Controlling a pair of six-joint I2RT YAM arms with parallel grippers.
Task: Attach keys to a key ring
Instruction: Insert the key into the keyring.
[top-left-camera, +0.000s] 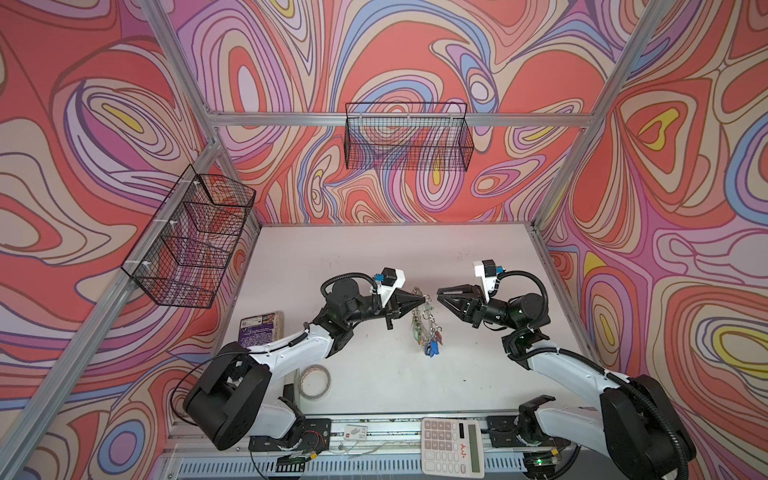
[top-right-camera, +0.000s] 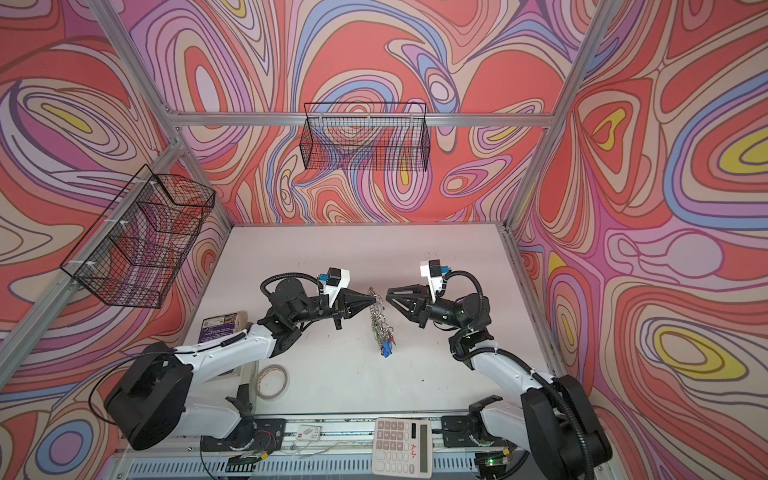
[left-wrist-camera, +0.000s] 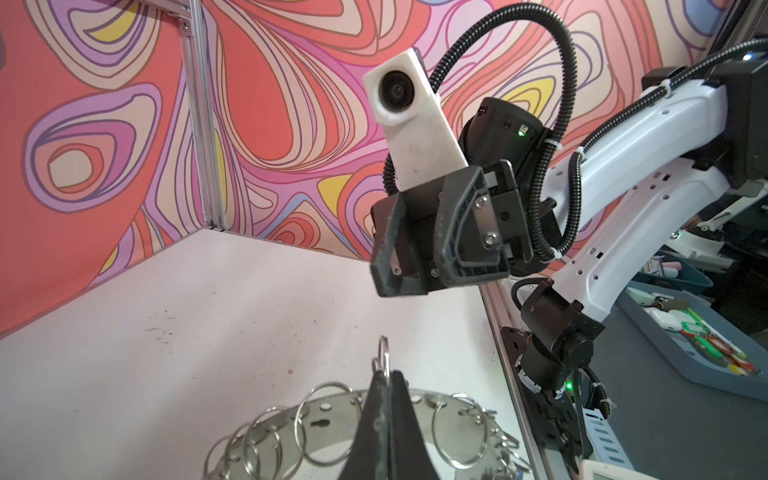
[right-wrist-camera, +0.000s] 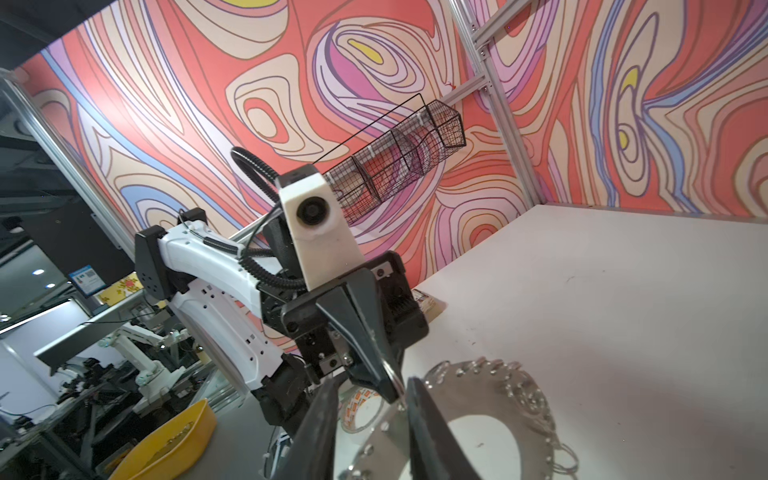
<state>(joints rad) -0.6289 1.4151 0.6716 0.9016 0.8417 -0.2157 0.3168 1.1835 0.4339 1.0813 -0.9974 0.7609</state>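
Observation:
The key ring (top-left-camera: 420, 309) (top-right-camera: 377, 312) is a flat silver disc fringed with small split rings, hanging edge-on above the middle of the table. My left gripper (top-left-camera: 424, 297) (left-wrist-camera: 388, 376) is shut on one small split ring (left-wrist-camera: 384, 353) at the top of its rim (left-wrist-camera: 332, 411). Keys (top-left-camera: 431, 348) (top-right-camera: 386, 348) with blue and green tags dangle from its lower end. My right gripper (top-left-camera: 438, 296) (right-wrist-camera: 370, 399) stands open just right of the ring's top, level with the left one. In the right wrist view its fingers (right-wrist-camera: 424, 419) straddle the left gripper's tip, with the disc (right-wrist-camera: 478, 395) behind.
A beige tape roll (top-left-camera: 315, 381) lies near the front left, and a purple box (top-left-camera: 261, 328) by the left edge. A calculator (top-left-camera: 452, 446) sits on the front rail. Wire baskets hang on the back wall (top-left-camera: 407, 137) and the left wall (top-left-camera: 191, 241).

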